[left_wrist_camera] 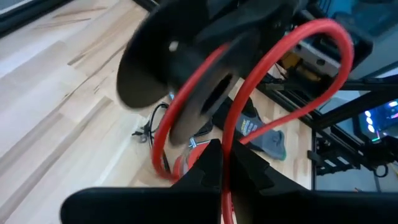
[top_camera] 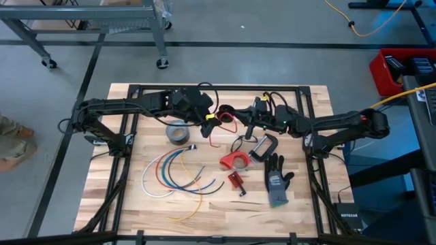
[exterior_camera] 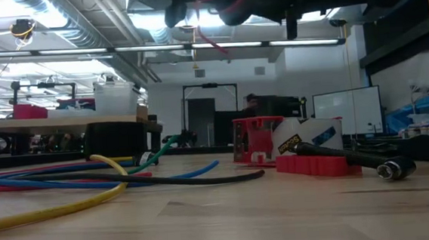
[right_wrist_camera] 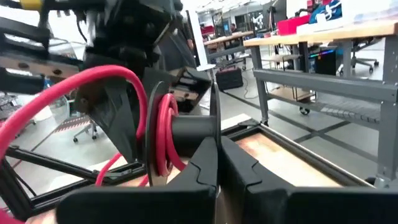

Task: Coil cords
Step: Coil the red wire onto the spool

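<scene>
My left end effector [left_wrist_camera: 221, 163] is pinched on the red cord [left_wrist_camera: 273, 68], midair over tabletop [top_camera: 122, 197]; right end effector [right_wrist_camera: 214, 158] clamps the black spool [right_wrist_camera: 186, 127] w/ a few turns on. Cord's light, springy, slick, so grip close to spool. Other cords [top_camera: 174, 170] lie loose.

1. i see the red cord [top_camera: 219, 126] lifted above the tabletop [top_camera: 122, 197], looped round a black spool [right_wrist_camera: 180, 134], one end trailing down.
2. white [top_camera: 148, 180], blue [top_camera: 170, 178], green [top_camera: 182, 163] and yellow [top_camera: 194, 204] cords lie fanned in loose arcs on the wood, uncoiled.
</scene>
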